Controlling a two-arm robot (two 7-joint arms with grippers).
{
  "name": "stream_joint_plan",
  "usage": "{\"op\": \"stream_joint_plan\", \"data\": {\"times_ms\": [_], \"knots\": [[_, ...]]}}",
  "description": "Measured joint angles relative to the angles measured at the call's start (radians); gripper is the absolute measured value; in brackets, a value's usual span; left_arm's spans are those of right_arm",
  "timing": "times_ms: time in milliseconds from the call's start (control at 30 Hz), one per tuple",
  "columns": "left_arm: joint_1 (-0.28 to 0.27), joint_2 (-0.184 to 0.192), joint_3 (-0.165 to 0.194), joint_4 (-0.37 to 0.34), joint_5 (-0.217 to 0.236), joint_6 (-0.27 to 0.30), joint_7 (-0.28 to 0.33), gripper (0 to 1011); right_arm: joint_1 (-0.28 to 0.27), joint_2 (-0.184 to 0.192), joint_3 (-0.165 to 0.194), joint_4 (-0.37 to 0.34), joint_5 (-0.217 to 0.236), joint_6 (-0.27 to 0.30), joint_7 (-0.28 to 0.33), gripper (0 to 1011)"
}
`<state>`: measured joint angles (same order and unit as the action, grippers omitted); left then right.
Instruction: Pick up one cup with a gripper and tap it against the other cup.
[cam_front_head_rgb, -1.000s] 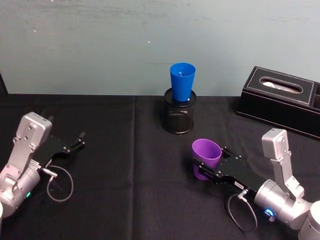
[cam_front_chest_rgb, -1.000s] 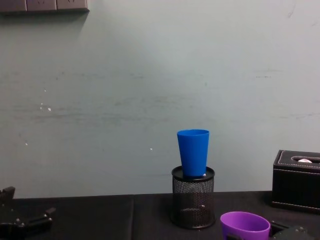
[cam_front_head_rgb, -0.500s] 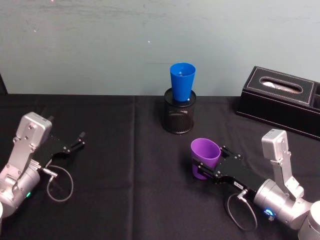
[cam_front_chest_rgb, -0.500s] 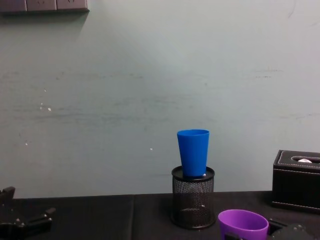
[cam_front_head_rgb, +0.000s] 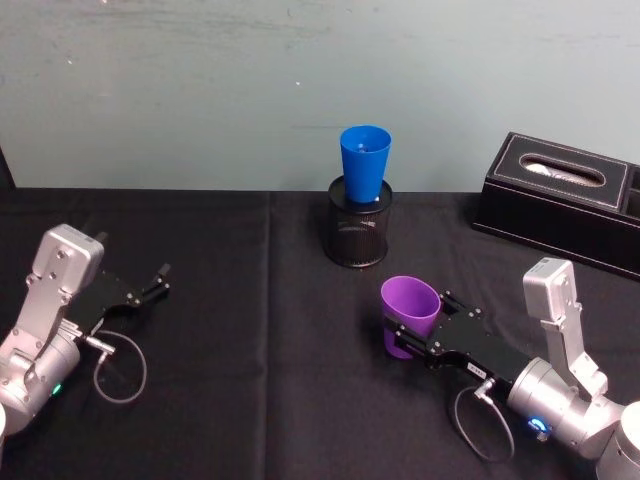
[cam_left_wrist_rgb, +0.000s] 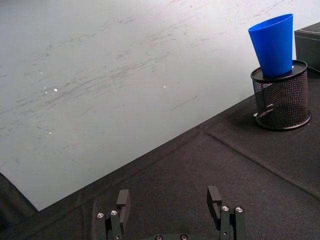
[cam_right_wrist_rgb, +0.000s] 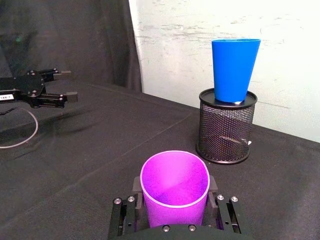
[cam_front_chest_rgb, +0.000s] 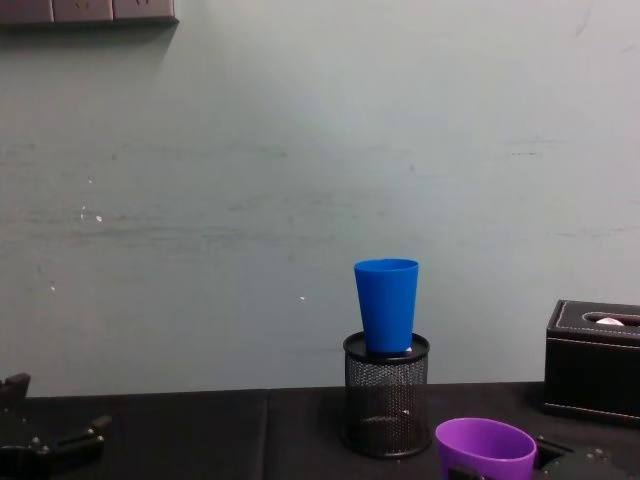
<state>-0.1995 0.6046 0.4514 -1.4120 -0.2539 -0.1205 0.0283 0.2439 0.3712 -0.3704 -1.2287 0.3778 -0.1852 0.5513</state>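
Since the right gripper (cam_right_wrist_rgb: 175, 186) clamps the purple cup (cam_right_wrist_rgb: 174, 181) between its fingers, open and let go of it — left gripper (cam_left_wrist_rgb: 169, 197) idles spread, empty.

Blue cup (cam_front_head_rgb: 364, 165): base in view on top of the mesh holder (cam_front_head_rgb: 358, 235).

Purple cup (cam_front_chest_rgb: 485, 447): lower part cut off by the chest view's bottom edge. In the right wrist view its base is hidden behind the right gripper (cam_right_wrist_rgb: 175, 184). Contact between base and table (cam_front_head_rgb: 250, 350): cannot be told.

Box (cam_front_head_rgb: 565, 200), far right: cut off by the head view's right edge.

Left gripper (cam_front_head_rgb: 163, 278): partly cut off at the chest view's lower left corner.
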Motion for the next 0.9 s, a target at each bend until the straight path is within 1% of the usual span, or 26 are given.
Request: {"op": "stream_joint_plan", "data": {"times_ms": [267,333,367,400,433,533,567,600,667,900], "knots": [[0.000,0.000,0.000,0.000,0.000,0.000,0.000,1011,0.000,0.000,0.000,0.000,0.000,0.001,0.000,728],[0.000,0.000,0.000,0.000,0.000,0.000,0.000,1011,0.000,0.000,0.000,0.000,0.000,0.001,0.000,773],[0.000,0.000,0.000,0.000,0.000,0.000,0.000,1011,0.000,0.000,0.000,0.000,0.000,0.001,0.000,773],[0.000,0.000,0.000,0.000,0.000,0.000,0.000,1011,0.000,0.000,0.000,0.000,0.000,0.001,0.000,815],[0.000,0.000,0.000,0.000,0.000,0.000,0.000,1011,0.000,0.000,0.000,0.000,0.000,0.001,0.000,827],[0.000,0.000,0.000,0.000,0.000,0.000,0.000,1011,0.000,0.000,0.000,0.000,0.000,0.001,-0.001,918],[0.000,0.000,0.000,0.000,0.000,0.000,0.000,1011,0.000,0.000,0.000,0.000,0.000,0.001,-0.001,933],[0.000,0.000,0.000,0.000,0.000,0.000,0.000,1011,0.001,0.000,0.000,0.000,0.000,0.001,-0.001,978],[0.000,0.000,0.000,0.000,0.000,0.000,0.000,1011,0.001,0.000,0.000,0.000,0.000,0.001,-0.001,1003],[0.000,0.000,0.000,0.000,0.000,0.000,0.000,1011,0.001,0.000,0.000,0.000,0.000,0.000,-0.002,1000]]}}
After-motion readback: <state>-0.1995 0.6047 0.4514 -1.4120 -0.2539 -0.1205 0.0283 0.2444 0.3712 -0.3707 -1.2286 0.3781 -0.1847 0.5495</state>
